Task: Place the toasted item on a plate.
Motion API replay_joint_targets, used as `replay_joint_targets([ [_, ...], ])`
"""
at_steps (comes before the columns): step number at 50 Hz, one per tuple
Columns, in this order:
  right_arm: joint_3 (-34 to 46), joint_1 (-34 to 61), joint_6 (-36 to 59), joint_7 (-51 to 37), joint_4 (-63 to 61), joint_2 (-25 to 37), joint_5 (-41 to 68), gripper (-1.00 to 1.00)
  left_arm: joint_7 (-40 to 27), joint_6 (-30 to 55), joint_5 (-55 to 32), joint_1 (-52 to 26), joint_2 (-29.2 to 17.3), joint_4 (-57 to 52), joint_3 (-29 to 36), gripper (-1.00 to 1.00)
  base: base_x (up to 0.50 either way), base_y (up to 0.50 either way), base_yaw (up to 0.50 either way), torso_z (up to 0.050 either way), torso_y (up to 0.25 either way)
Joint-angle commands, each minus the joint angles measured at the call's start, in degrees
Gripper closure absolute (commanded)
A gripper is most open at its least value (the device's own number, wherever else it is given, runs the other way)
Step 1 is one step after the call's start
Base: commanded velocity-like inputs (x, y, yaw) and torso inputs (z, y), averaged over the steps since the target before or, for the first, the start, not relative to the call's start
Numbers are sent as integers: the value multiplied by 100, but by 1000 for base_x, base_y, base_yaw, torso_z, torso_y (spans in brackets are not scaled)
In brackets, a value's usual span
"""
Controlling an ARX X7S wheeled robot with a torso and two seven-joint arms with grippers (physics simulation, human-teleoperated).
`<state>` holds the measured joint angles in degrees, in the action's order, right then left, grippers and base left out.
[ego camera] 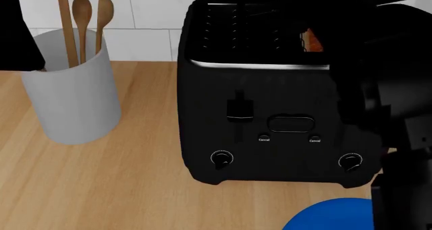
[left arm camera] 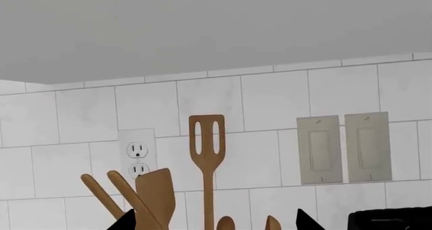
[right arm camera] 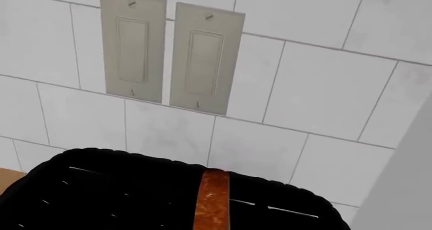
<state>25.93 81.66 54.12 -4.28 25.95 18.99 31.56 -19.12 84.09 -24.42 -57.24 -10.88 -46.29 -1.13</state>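
The toasted item (right arm camera: 212, 199) is on edge at my right gripper, just above the slots of the black toaster (ego camera: 270, 113). Only its orange-brown crust shows, and in the head view a small orange patch of the toasted item (ego camera: 312, 40) shows beside my right arm (ego camera: 398, 88). That arm hangs over the toaster's right end. Its fingers are lost against the black, so their state is unclear. The blue plate (ego camera: 334, 217) lies in front of the toaster, at the counter's near right. My left gripper (left arm camera: 216, 222) is open, its two black fingertips (left arm camera: 125, 221) wide apart and facing the wall with nothing held.
A white holder (ego camera: 71, 93) with wooden spoons (ego camera: 82, 17) stands left of the toaster on the wooden counter (ego camera: 101, 189). Behind it is a white tiled wall with an outlet (left arm camera: 137, 156) and two light switches (right arm camera: 169, 55).
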Motion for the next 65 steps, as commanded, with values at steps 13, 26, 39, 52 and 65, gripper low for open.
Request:
replay_joint_targets([
  [13,-40,754,762,-99,-736,2,466,100,-74,9,-137,-15,-12,-7,-59,-100,-3,0,0,0,3],
  [26,-252,1451,1318,-290,-1292,-27,727,100,-133,95,-238,-54,6,-72,-95,-100,-2,0,0,1,4],
  [39,-389,1751,1505,-409,-1492,-33,839,100,-190,155,-340,-88,-12,-117,-138,-100,-1,0,0,1,3],
  [52,-1123,1484,2181,-884,-2330,-5,1477,100,-258,156,-441,-109,-27,-110,-160,-100,-2,0,1,2,6],
  [65,-2314,1167,3528,-1995,-3791,-163,2789,100,-363,201,-553,-139,24,-144,-124,-100,-2,1,0,2,6],
])
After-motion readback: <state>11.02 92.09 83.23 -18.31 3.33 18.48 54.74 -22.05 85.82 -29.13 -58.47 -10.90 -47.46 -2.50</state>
